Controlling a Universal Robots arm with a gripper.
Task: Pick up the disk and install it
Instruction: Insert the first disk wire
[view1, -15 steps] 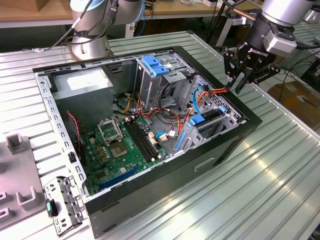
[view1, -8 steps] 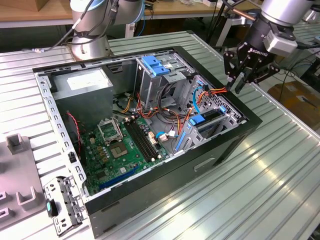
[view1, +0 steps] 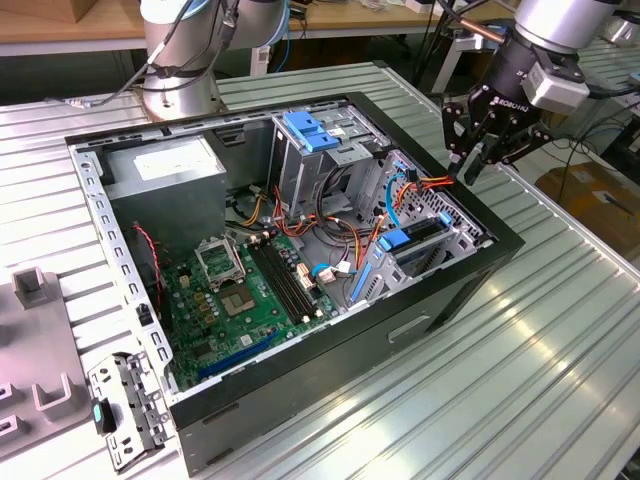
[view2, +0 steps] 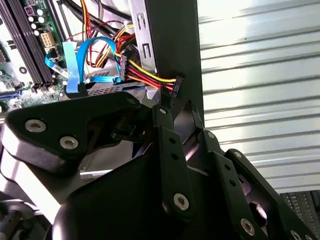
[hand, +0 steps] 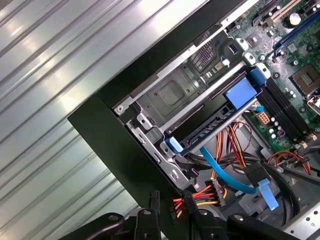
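Observation:
The disk sits on edge in the drive bay at the case's corner, on the exterior view's right, with its blue rails showing. In the first wrist view the disk lies slotted in the bay beside a bare metal tray. My gripper hangs just above the case's rim next to that bay. Its fingers are part open near a black power connector with red, yellow and orange wires. The same connector shows between the fingertips in the first wrist view.
An open black computer case lies on a ribbed metal table. Inside are the green motherboard, a grey power-supply box and a tall metal cage with a blue latch. A blue data cable runs near the connector.

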